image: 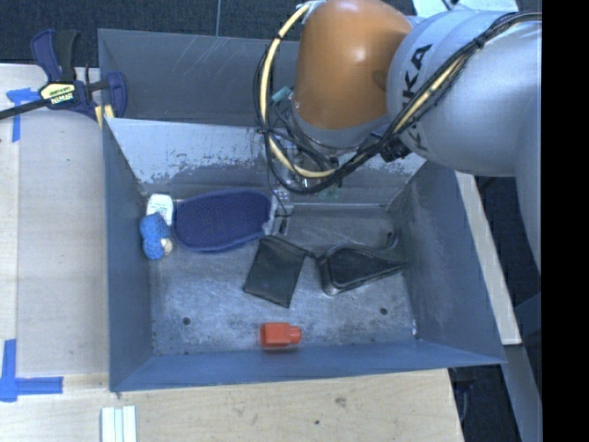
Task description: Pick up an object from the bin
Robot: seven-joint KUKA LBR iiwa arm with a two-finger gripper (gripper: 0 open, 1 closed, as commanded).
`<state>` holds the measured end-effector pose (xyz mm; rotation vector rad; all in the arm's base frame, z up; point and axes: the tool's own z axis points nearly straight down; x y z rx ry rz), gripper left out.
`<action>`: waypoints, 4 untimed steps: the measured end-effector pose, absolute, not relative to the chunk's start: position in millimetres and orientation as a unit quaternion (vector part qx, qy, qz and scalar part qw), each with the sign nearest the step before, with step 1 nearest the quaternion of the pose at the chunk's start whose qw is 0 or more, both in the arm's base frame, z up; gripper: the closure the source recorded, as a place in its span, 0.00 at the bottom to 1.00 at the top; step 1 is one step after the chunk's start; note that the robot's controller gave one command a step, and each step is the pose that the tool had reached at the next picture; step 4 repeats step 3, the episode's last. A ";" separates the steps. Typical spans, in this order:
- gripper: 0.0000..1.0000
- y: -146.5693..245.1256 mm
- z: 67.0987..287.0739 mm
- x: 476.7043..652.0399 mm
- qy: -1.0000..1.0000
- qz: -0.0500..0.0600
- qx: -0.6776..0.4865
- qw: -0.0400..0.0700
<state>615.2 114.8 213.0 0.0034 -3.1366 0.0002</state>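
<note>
The pincer (280, 212), its opening impossible to tell, hangs between a blue oval pad (219, 221) and a dark square pad (274, 274) in the grey bin (129, 274); closing here risks nipping both edges and lifting neither

The arm (479, 90) reaches in from the right — its orange-capped wrist (345, 58) angled down, cables (265, 90) looped alongside.

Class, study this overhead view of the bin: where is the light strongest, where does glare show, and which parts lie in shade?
In the camera view, the bin is lit brightest on its back wall, while its near wall lies in shade. In the same view, a soft sheen sits on the orange cover at the wrist and on the grey arm beside it.
</note>
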 end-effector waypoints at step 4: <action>1.00 114.6 213.7 623.2 -0.999 -0.001 -0.041 -0.006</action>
